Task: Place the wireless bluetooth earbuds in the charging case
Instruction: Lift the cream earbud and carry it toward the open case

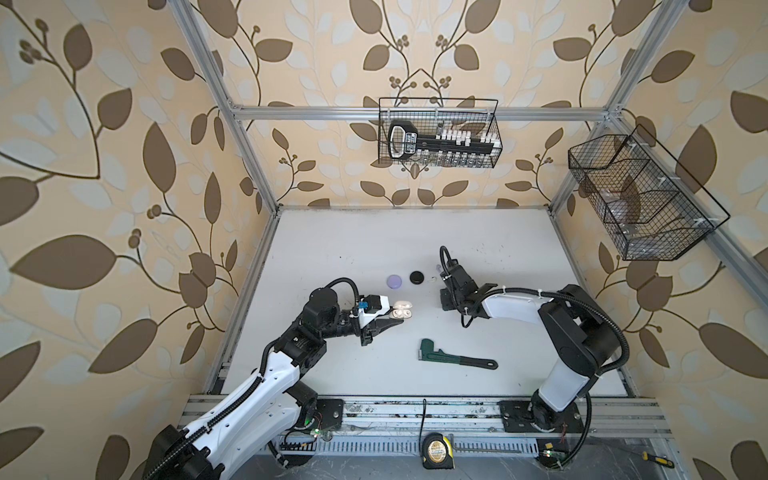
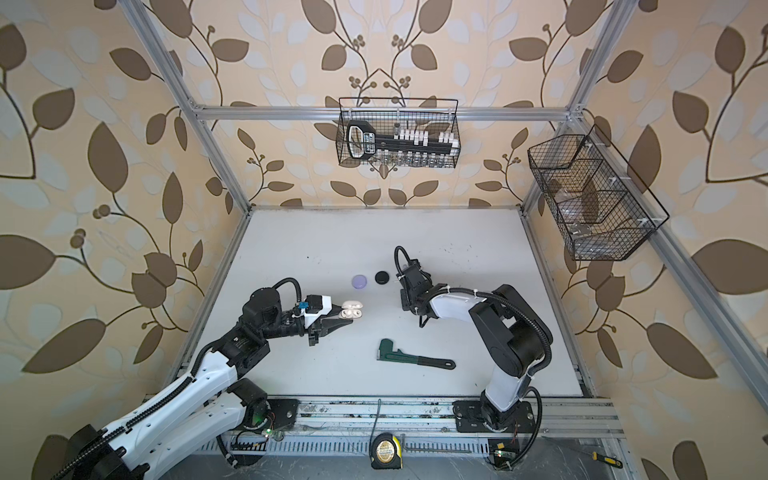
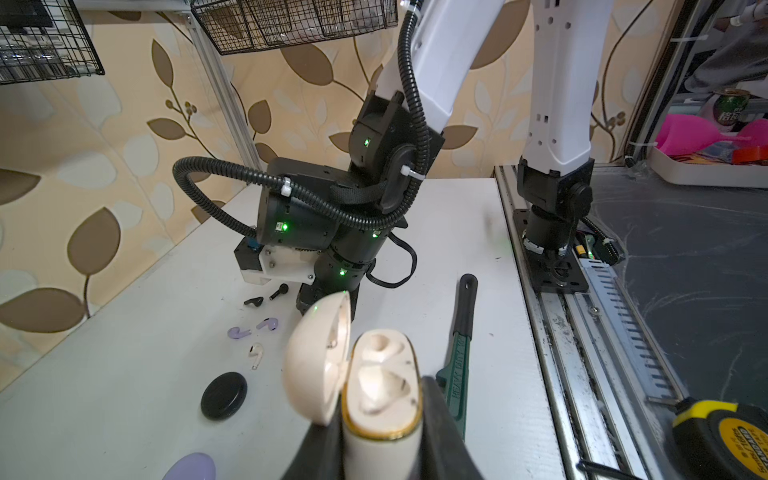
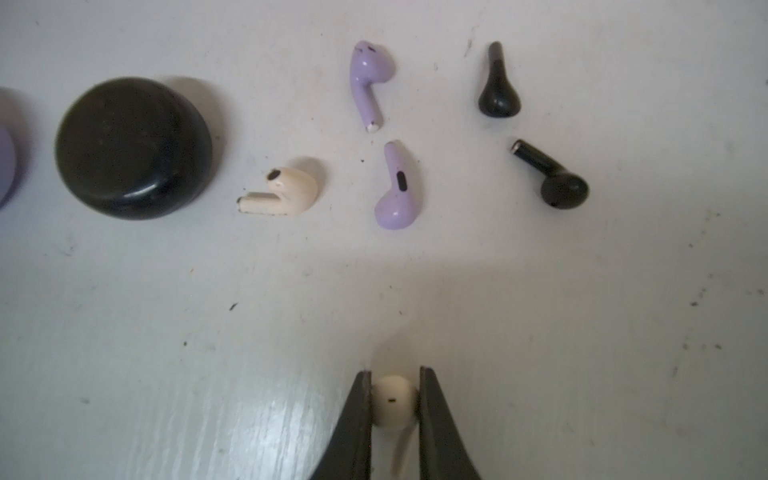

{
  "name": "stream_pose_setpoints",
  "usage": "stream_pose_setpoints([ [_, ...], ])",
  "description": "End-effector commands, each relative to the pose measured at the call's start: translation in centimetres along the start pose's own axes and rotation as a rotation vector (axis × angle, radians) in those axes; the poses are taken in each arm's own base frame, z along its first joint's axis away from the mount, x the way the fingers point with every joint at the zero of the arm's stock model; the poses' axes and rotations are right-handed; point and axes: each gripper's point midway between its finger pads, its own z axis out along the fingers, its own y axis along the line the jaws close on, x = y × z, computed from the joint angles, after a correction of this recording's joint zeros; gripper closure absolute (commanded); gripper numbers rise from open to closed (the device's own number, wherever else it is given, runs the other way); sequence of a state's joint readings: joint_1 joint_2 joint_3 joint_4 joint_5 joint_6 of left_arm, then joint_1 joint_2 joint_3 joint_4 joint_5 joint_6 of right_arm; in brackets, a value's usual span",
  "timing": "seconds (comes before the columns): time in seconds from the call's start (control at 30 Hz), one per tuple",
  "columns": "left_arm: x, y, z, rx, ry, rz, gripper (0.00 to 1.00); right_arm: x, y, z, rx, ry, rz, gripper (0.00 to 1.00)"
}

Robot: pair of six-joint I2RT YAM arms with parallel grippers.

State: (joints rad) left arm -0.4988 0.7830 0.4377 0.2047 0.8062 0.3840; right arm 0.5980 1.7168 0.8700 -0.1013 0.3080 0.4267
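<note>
My left gripper (image 3: 380, 415) is shut on the cream charging case (image 3: 382, 374), its lid hinged open and both wells empty; in both top views the charging case (image 1: 401, 309) (image 2: 351, 309) sits left of centre. My right gripper (image 4: 394, 399) points down at the table, shut on the head of a white earbud (image 4: 392, 401). Ahead of it lie another white earbud (image 4: 282, 193), two lavender earbuds (image 4: 370, 79) (image 4: 397, 191) and two black earbuds (image 4: 498, 87) (image 4: 552, 178). In a top view the wrist hides the right gripper's fingers.
A closed black case (image 1: 416, 277) and a lavender case (image 1: 394, 281) lie left of the loose earbuds. A green pipe wrench (image 1: 455, 357) lies nearer the front. A tape measure (image 1: 436, 451) sits on the front rail. Wire baskets (image 1: 438, 133) (image 1: 640, 195) hang on the frame.
</note>
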Motion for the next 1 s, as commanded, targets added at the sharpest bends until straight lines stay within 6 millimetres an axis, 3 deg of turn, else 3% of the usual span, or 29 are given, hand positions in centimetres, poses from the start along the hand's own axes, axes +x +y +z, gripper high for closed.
stream_pose_setpoints([
  [0.0,-1.9,0.6,0.0,-0.027,-0.052,0.016,1.0,-3.4,0.2,-3.3,0.0,-0.1,0.051,0.87],
  [0.23,-3.3,3.1,-0.5,-0.168,-0.09,-0.078,1.0,-8.0,1.7,-9.6,-0.074,-0.301,0.144,0.87],
  [0.43,-4.5,4.3,-0.4,-0.202,-0.18,-0.186,1.0,-11.6,1.8,-16.6,-0.159,-0.486,0.209,0.88],
  [0.53,-5.1,5.0,0.1,-0.2,-0.212,-0.237,1.0,-11.3,1.4,-20.0,-0.192,-0.571,0.213,0.88],
  [0.63,-6.3,4.3,0.3,-0.126,-0.259,-0.257,1.0,-10.2,0.6,-22.1,-0.219,-0.631,0.223,0.87],
  [0.73,-7.5,3.7,-0.3,-0.1,-0.348,-0.262,1.0,-9.5,0.3,-23.4,-0.27,-0.661,0.231,0.87],
  [0.83,-7.2,4.9,-0.2,-0.164,-0.323,-0.306,1.0,-9.4,0.8,-24.2,-0.311,-0.677,0.23,0.87],
  [0.97,-7.0,4.8,0.0,-0.153,-0.307,-0.293,1.0,-9.6,2.2,-25.1,-0.364,-0.697,0.22,0.89],
])
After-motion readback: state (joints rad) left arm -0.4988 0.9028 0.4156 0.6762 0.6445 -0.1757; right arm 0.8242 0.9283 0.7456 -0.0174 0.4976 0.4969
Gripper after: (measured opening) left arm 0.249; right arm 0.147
